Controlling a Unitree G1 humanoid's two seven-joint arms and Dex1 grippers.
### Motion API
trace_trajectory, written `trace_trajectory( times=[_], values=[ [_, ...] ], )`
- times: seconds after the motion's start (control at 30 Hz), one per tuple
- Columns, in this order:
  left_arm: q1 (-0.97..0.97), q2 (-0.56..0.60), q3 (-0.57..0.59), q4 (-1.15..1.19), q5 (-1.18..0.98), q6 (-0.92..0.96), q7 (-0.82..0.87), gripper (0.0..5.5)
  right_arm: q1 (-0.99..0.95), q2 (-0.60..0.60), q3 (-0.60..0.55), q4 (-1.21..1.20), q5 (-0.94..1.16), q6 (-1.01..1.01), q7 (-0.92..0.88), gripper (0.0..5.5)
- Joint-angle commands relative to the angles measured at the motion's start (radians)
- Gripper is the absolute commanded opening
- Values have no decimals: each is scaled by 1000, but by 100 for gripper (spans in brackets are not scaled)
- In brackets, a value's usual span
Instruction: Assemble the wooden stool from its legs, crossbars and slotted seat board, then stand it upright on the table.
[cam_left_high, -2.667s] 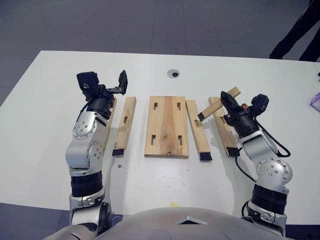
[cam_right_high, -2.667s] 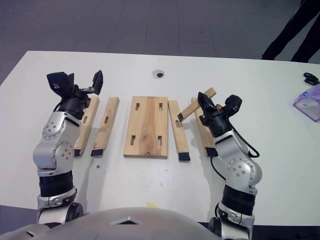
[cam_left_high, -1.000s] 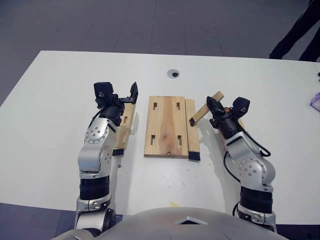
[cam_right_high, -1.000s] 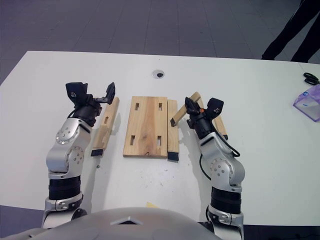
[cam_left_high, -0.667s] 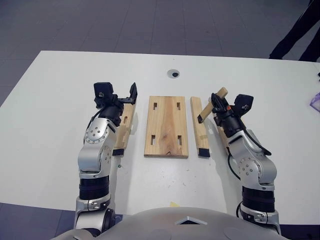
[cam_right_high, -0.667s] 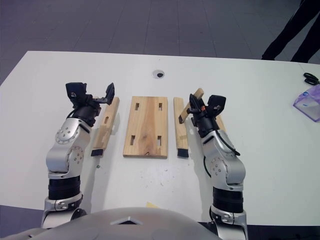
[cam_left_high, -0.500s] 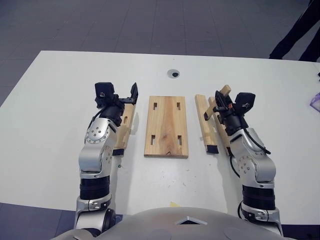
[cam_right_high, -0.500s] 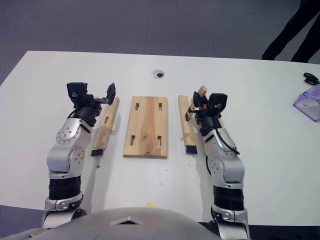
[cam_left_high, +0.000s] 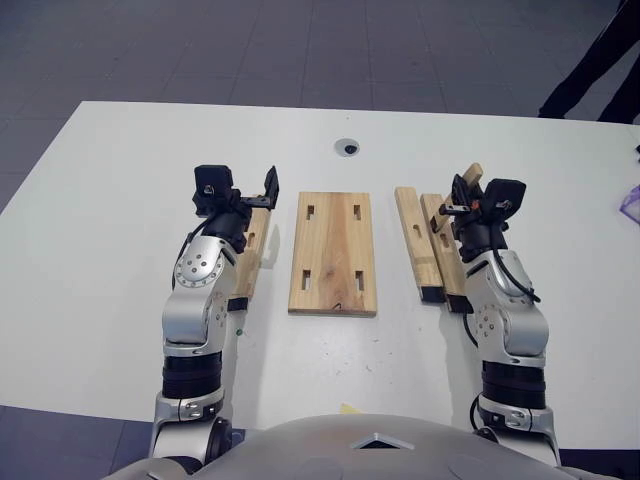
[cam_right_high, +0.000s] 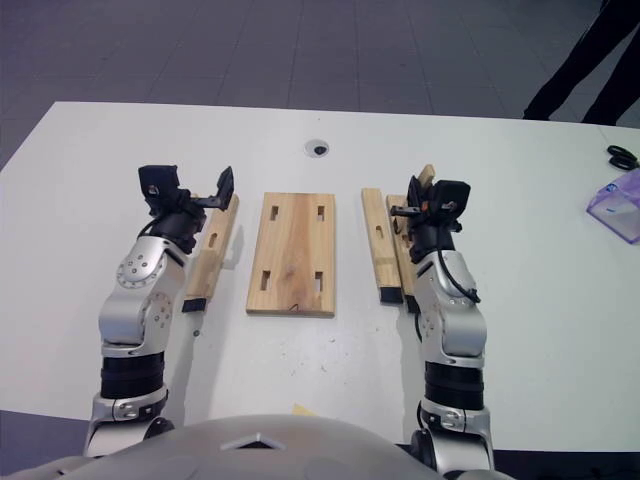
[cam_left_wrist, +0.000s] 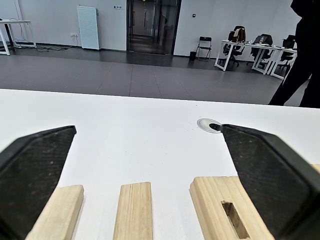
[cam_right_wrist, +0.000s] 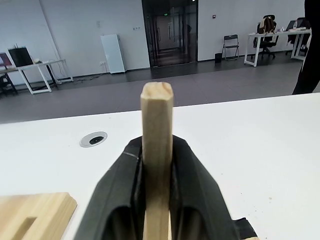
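The white tabletop (cam_left_high: 120, 200) carries the slotted seat board (cam_left_high: 333, 253), laid flat at its middle. Two legs (cam_left_high: 414, 240) are laid side by side just right of the board, and another two (cam_left_high: 247, 262) to its left. A crossbar (cam_right_wrist: 156, 115) is clamped in the right pincer (cam_left_high: 462, 198), above the right legs. The left pincer (cam_left_high: 240, 192) is spread apart over the left legs.

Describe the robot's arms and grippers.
The left arm and right arm have rounded silver-grey joint housings with black bands near the base. A black cable loops along the right forearm. The left gripper and right gripper are black, with broad wedge-shaped fingers.
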Motion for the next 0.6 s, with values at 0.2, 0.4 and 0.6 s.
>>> trace_trajectory(
  times=[0.2, 0.4, 0.6],
  values=[
    [4, -15, -11, 12, 12, -11, 0, 540, -5, 29, -18, -31, 52, 15, 7, 42],
    [6, -9, -8, 14, 13, -7, -5, 540, 35, 77, -56, -58, 160, 106, -18, 42],
    [4, -8, -9, 19, 11, -5, -7, 540, 31, 97, -48, -70, 169, 108, -29, 42]
  ],
)
